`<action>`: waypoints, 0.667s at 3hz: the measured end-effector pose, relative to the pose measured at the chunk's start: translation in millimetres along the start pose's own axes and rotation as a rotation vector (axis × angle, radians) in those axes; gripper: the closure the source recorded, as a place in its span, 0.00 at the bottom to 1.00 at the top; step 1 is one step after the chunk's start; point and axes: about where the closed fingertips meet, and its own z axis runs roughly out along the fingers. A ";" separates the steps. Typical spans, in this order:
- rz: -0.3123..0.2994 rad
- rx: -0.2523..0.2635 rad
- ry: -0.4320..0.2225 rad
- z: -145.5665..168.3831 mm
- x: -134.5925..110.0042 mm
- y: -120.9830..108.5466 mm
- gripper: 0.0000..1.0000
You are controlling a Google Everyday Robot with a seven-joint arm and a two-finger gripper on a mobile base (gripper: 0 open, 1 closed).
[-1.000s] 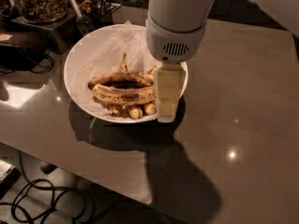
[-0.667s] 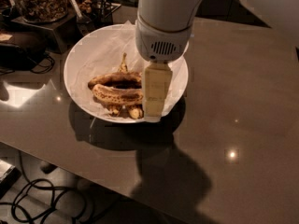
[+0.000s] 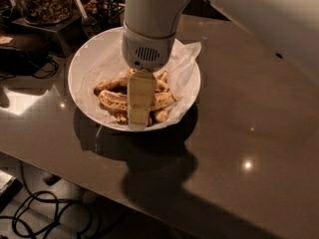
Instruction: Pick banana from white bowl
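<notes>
The white bowl point(image 3: 89, 63), lined with crumpled white paper, stands on the dark table. In it lies the banana point(image 3: 113, 101), long, curved, dull yellow with brown speckles. A darker, browner banana point(image 3: 110, 85) lies just behind it, and short stubby pieces point(image 3: 160, 115) lie at the front right. My gripper point(image 3: 137, 123) hangs straight down over the bowl's middle from the white arm, its pale finger point(image 3: 140, 97) crossing in front of the banana's middle. The finger hides the banana's centre.
Glass containers of brownish snacks point(image 3: 42, 1) on a dark stand sit behind the bowl at the back left. The table's front edge point(image 3: 75, 176) runs diagonally below the bowl, with black cables point(image 3: 35, 213) on the floor beneath.
The arm and gripper have moved left, from over the bowl's right rim to over the bananas in its middle. The bananas have not moved.
</notes>
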 end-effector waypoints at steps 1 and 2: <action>0.020 -0.030 0.008 14.9 -4.7 -4.9 0.19; 0.040 -0.032 0.030 24.7 -0.4 -16.0 0.22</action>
